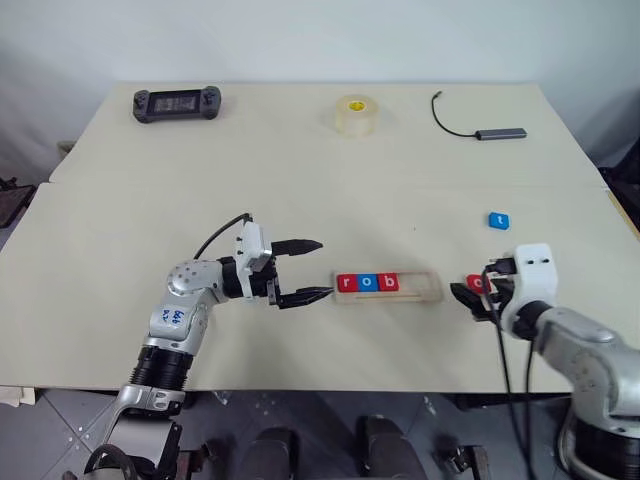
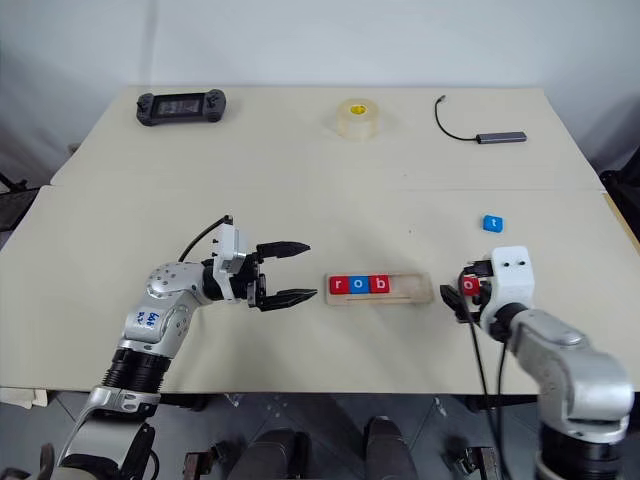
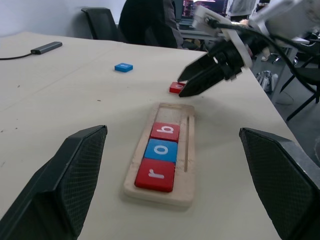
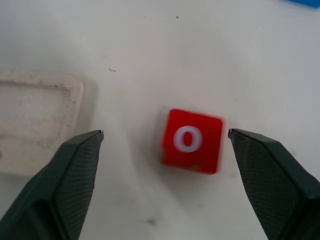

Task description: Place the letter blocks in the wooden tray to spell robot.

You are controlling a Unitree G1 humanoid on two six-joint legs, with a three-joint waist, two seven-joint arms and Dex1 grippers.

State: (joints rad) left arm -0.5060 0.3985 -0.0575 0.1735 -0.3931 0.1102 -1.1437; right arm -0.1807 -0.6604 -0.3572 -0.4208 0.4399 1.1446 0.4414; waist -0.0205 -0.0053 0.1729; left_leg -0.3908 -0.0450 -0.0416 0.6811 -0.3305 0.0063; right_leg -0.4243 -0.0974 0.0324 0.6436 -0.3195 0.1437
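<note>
Right hand [image 4: 165,150] spread wide, nothing gripped, hanging just over the red o block [image 4: 192,140], a finger on either side and clear of it. Lying flat on the bare desk [image 1: 300,180], that block, just off the right end of the wooden tray [image 1: 425,291], near the front edge. Likely light, stiff and thin, with smooth faces that could slip or flip; best pinched across two opposite side edges, low and square, since little height to catch. Left hand [image 1: 305,271] also open and empty, held level just off the tray's left end, fingers pointing toward it, probably well placed to steady the tray. Inside the tray, three letter blocks in a row from the left: red r [image 3: 155,174], blue o [image 3: 161,150], red b [image 3: 165,131], leaving the right part of the groove free. Blue t block [image 1: 499,220] alone further back on the right side, well apart. Far along the back edge, a game controller [image 1: 177,104] at the left, a tape roll [image 1: 355,113] mid-way, a cable with adapter [image 1: 500,132] at the right, none in the path. Main snag, judged: the tray's raised rim between block and groove, so a lift needed rather than a slide.
</note>
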